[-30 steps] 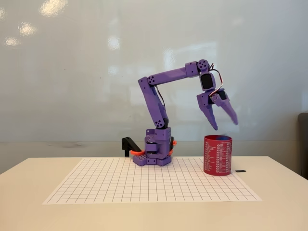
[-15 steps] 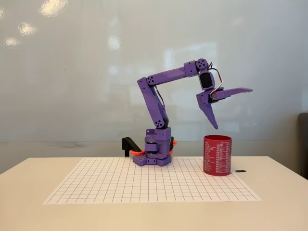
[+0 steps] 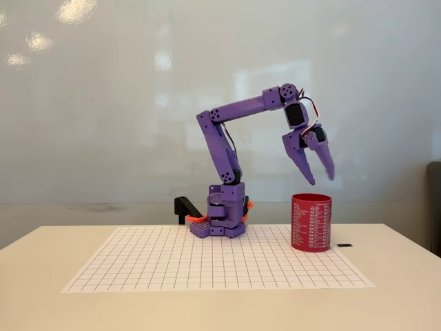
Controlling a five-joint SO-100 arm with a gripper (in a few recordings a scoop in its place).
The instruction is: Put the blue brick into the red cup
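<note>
Purple plastic two-finger pincer poised directly above the red straight-sided cup printed with rows of small white text, tips pointing down and apart from the rim. Fingers slightly parted, nothing visible between them: released and empty. Cup upright on the pale worktop, at the right edge of the white gridded paper sheet, near the purple arm base. Small bright-blue studded plastic brick nowhere on the sheet or worktop; probably inside the cup, though its interior cannot be seen from this side-on fixed view. Judged as the drop step done or nearly done. Next: lift clear of the rim without knocking the cup, then retreat toward the base.
</note>
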